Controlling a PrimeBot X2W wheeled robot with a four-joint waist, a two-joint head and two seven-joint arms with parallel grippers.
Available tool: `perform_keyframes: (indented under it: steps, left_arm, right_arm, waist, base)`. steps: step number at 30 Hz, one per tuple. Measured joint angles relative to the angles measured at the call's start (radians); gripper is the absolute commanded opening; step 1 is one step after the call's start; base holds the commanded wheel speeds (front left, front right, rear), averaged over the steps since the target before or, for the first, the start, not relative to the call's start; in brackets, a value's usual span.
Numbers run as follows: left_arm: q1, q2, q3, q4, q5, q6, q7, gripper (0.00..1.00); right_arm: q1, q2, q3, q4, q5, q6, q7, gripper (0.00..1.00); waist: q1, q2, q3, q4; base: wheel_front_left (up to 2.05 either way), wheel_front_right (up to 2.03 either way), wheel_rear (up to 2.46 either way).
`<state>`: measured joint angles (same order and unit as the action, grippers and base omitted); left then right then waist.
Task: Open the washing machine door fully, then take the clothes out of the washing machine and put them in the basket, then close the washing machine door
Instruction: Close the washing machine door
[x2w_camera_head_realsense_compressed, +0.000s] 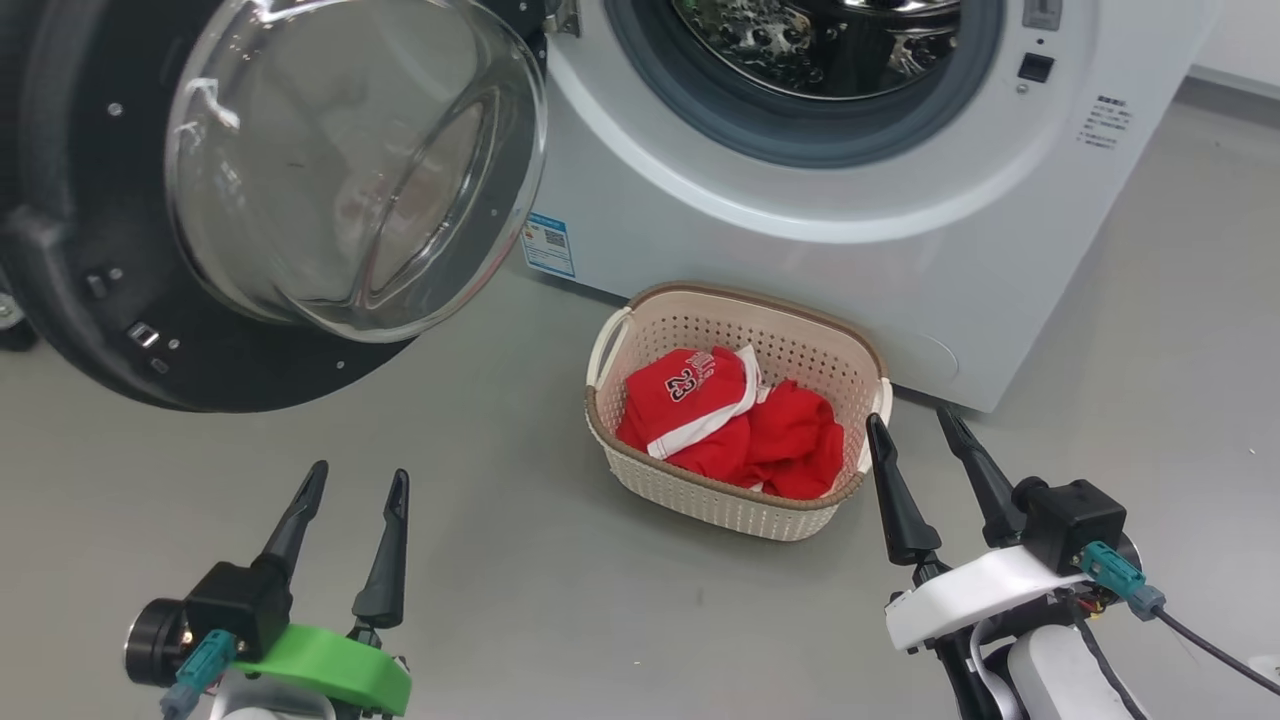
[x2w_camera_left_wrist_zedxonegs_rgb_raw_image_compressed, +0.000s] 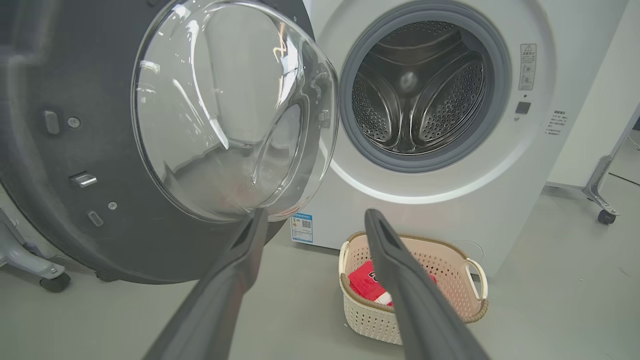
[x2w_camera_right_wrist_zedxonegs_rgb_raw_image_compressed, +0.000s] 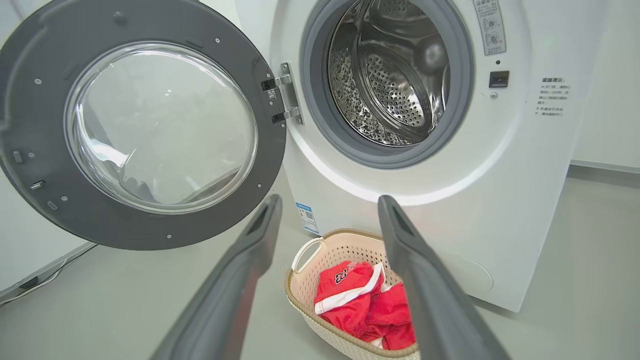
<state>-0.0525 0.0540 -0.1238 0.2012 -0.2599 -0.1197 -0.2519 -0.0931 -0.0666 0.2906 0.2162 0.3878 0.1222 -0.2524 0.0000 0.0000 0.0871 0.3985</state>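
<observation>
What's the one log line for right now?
washing machine door open; drum looks empty; clothes in basket; left gripper open; right gripper open; next: close door

red clothes (x2w_camera_head_realsense_compressed: 735, 425), cream perforated basket (x2w_camera_head_realsense_compressed: 800, 350), white washing machine (x2w_camera_head_realsense_compressed: 700, 210)

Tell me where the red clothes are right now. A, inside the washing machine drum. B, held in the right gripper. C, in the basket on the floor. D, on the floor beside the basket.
C: the red clothes lie bunched inside the basket on the floor in front of the machine, and the drum has no cloth in it.
</observation>
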Motion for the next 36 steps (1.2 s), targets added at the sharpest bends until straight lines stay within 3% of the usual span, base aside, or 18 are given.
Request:
perform_keyframes:
  steps: [12, 36]
  left_arm:
    - [0.019, 0.003, 0.038, -0.026, 0.002, 0.002, 0.0, 1.0]
    - [0.059, 0.003, 0.065, -0.059, 0.002, 0.005, 0.0, 1.0]
  right_arm:
    - [0.003, 0.003, 0.079, 0.001, 0.022, 0.0, 0.0, 1.0]
    - [-0.002, 0.002, 0.1, 0.017, 0.042, 0.0, 0.0, 1.0]
  waist:
    - [0.0, 0.0, -0.034, 0.108]
    - [0.0, 0.0, -0.037, 0.122]
  base:
    - [0.0, 0.0, 0.0]
    - [0.0, 0.0, 0.0]
